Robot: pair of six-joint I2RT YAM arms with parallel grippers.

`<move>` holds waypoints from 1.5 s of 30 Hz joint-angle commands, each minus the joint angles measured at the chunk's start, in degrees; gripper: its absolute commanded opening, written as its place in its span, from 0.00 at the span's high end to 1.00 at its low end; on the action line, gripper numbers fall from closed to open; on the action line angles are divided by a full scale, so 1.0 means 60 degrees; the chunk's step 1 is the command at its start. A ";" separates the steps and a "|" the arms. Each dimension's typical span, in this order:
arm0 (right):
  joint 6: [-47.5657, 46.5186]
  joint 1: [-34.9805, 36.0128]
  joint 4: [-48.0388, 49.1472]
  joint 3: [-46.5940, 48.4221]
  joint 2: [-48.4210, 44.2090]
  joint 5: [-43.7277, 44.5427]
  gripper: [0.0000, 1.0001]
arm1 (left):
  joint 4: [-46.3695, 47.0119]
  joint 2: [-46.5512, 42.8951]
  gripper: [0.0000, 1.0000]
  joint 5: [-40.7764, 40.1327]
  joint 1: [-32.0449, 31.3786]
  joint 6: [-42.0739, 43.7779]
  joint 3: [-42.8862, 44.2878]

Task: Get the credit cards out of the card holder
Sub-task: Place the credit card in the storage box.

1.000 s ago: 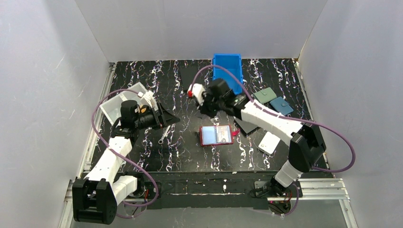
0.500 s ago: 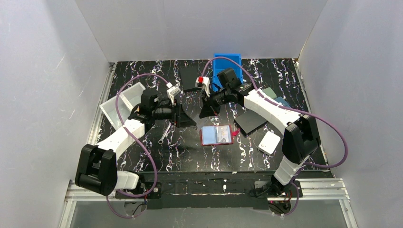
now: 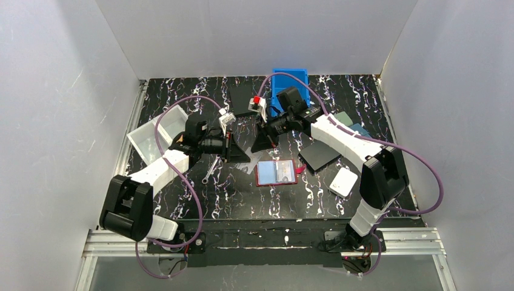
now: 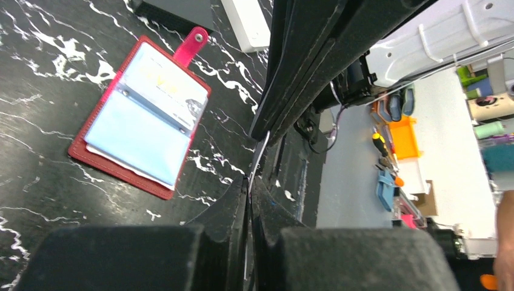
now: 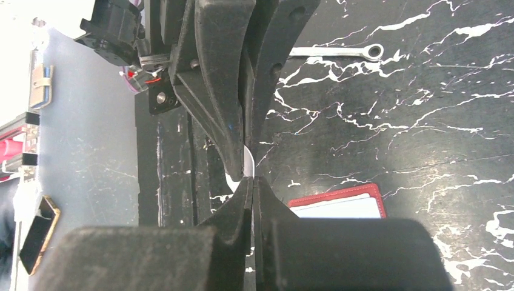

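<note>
One whitish card (image 5: 250, 162) above the table's (image 3: 242, 200) middle, we see left gripper (image 4: 248, 203) and right gripper (image 5: 251, 182) both clamped on it, tip to tip, red card holder (image 3: 276, 173) lying open nearby

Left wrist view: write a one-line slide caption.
Left fingers and right fingers both pinch a thin white card; the red holder lies open on the table.

The left arm (image 3: 159, 168) swings in from beside the white bin (image 3: 147, 138) on the left to the middle of the table. Its left gripper (image 3: 237, 151), wide open a moment ago, now pinches the whitish card (image 5: 250, 161) tip to tip with the right gripper (image 3: 259, 144), whose wrist has drawn farther back
</note>
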 commanded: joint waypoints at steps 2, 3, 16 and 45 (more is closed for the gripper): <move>0.0333 -0.0060 0.0217 0.0194 -0.0085 -0.0335 0.78 | -0.0128 -0.0160 1.00 0.0362 0.0000 -0.0017 0.0114; 0.0161 -0.0106 0.0000 0.0355 0.0018 -0.0296 0.66 | -0.0401 -0.0318 1.00 0.0193 0.0037 0.0111 0.0071; -0.1534 -0.2013 0.0462 -0.1025 -0.0956 -0.0598 0.24 | -0.9721 -0.2102 1.00 -0.9740 0.1696 0.8252 0.3229; -0.3532 -0.2056 0.0142 -0.3001 -0.2389 -0.1983 0.18 | -0.7581 0.1780 1.00 -1.0869 0.5071 1.0167 0.4145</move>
